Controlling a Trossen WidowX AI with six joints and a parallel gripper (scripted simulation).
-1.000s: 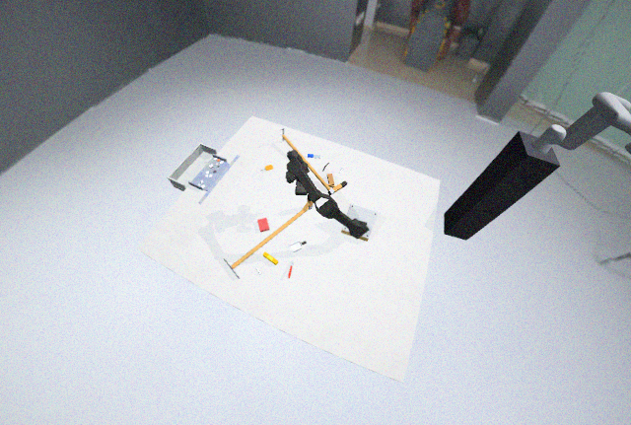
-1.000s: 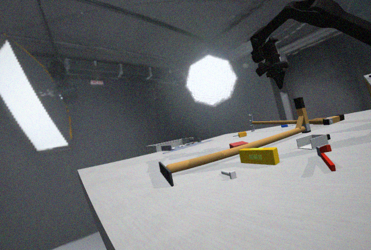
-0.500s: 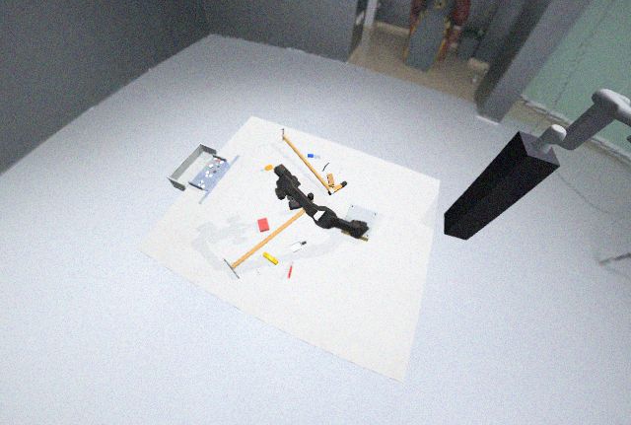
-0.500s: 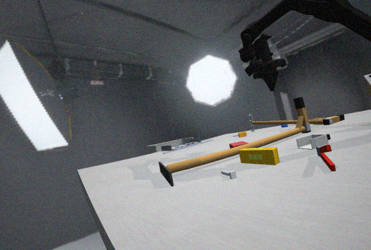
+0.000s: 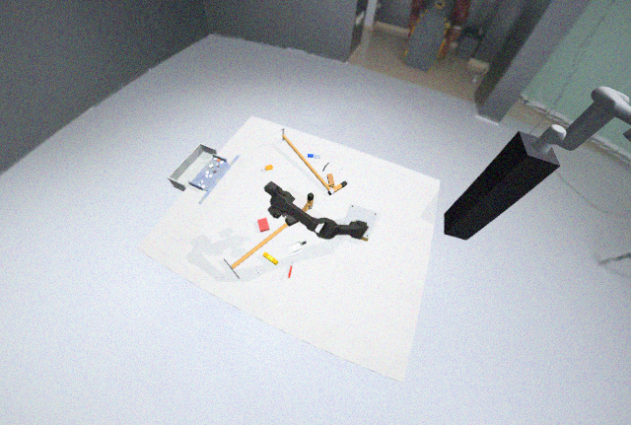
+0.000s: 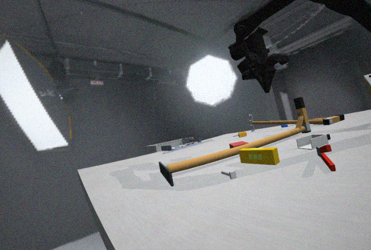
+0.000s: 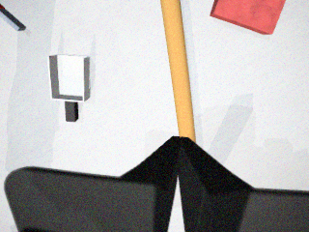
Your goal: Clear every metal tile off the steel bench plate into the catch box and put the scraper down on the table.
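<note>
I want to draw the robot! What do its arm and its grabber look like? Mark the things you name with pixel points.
The arm point(image 5: 301, 215) point(image 6: 278, 4) is black all over, with chunky joints and slimmer parts between them. The grabber point(image 6: 266, 90) point(image 7: 181, 139) is black and dark grey. Its two fingers have wide, flat backs with rounded corners and narrow to points. I can't make out any cables or writing.

Matte black arm; dark fingers, tapered tips.

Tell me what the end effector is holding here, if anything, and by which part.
Nothing is held: the end effector is shut on itself, above the table.
</note>
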